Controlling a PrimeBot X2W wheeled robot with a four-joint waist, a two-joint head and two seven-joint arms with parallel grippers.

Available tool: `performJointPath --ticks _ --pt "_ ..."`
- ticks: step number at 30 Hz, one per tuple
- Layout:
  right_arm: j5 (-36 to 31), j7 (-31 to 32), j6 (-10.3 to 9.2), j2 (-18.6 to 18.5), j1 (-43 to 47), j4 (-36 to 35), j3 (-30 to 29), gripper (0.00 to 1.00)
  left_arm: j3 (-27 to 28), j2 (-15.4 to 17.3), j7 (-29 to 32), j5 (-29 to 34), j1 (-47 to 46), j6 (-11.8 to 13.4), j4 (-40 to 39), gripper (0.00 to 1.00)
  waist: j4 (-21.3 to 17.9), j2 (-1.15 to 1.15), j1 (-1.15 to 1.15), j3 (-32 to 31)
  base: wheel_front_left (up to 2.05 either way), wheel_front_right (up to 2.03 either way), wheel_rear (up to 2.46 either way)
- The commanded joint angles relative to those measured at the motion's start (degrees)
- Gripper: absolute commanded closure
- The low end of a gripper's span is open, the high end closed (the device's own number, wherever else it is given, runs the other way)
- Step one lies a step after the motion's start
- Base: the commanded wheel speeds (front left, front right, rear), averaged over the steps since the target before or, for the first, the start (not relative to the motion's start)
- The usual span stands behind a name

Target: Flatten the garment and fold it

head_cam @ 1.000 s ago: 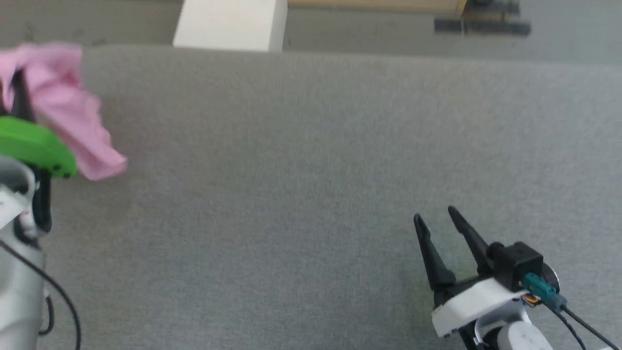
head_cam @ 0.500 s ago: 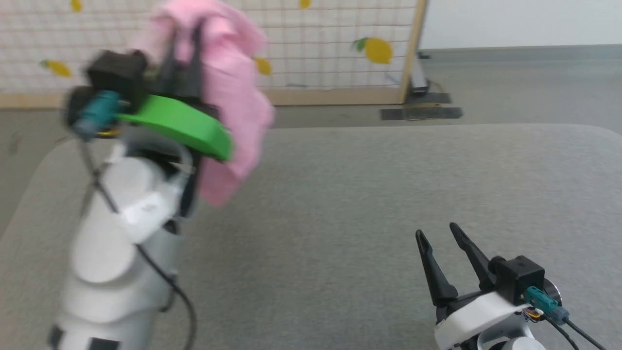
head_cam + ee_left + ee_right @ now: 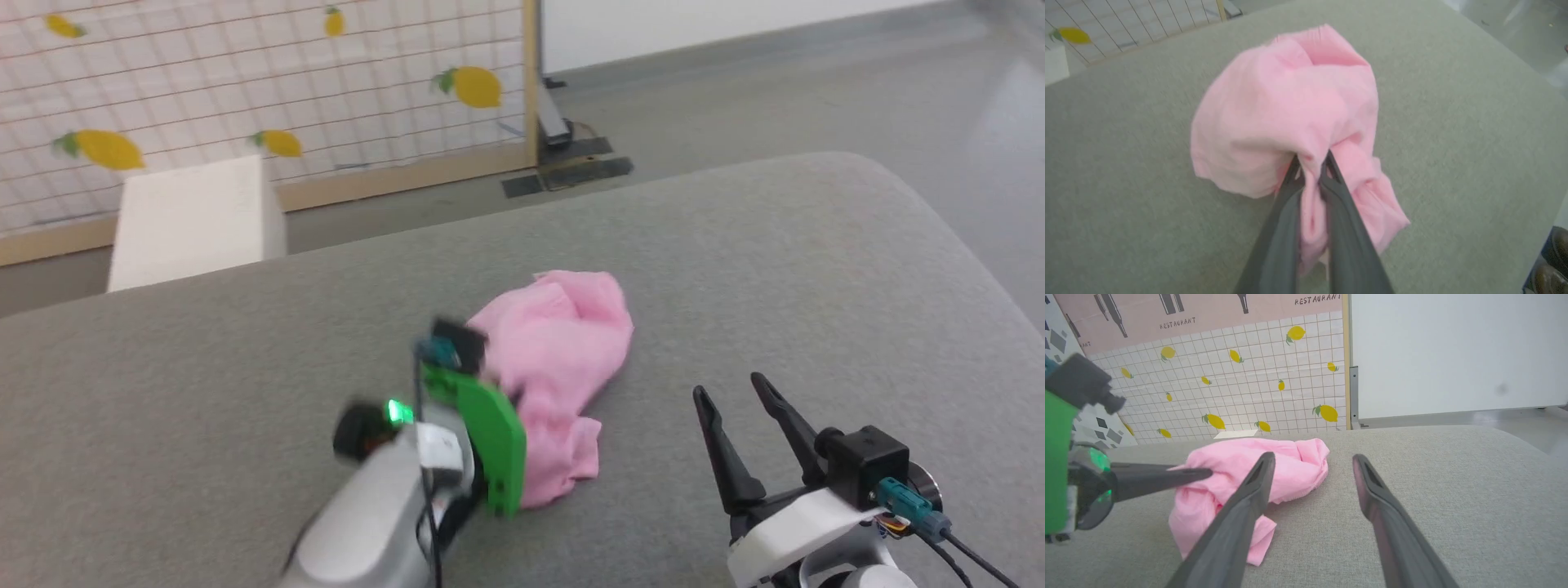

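the pink wall panel (image 3: 1208, 314) reads "restaurant" twice. the left gripper (image 3: 1311, 158) is pinched tight on a fold of the garment (image 3: 1290, 94), which lies crumpled on the grey table (image 3: 816, 245). the right gripper (image 3: 1313, 457) is spread wide nearby, holding nothing.

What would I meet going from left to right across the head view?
white box → green plate on the left wrist → garment → right gripper
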Motion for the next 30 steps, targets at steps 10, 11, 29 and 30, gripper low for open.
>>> performJointPath --ticks 10,11,29,30 --pt "-0.4 0.8 -0.09 0.0 1.2 -0.4 0.4 0.0 0.0 -1.3 7.0 -6.8 7.6 0.6 -0.2 0.0 -0.7 0.0 0.0 0.6 0.0 0.0 0.0" --pt "-0.5 0.8 -0.09 0.0 1.3 -0.5 0.4 0.0 0.7 -1.3 4.6 -6.7 8.0 0.8 -1.6 0.0 -0.1 0.0 0.0 0.5 0.0 0.0 0.0" --pt "-8.0 13.9 -0.09 0.0 -7.4 3.6 10.6 0.0 15.6 3.0 -29.8 3.2 19.5 8.5 -19.6 0.0 13.3 0.0 0.0 4.2 0.0 0.0 0.0" --pt "-8.7 16.8 -0.09 0.0 -8.6 4.9 11.4 0.0 16.8 2.6 -29.8 3.8 20.1 8.5 -20.5 0.0 13.9 0.0 0.0 4.5 0.0 0.0 0.0"
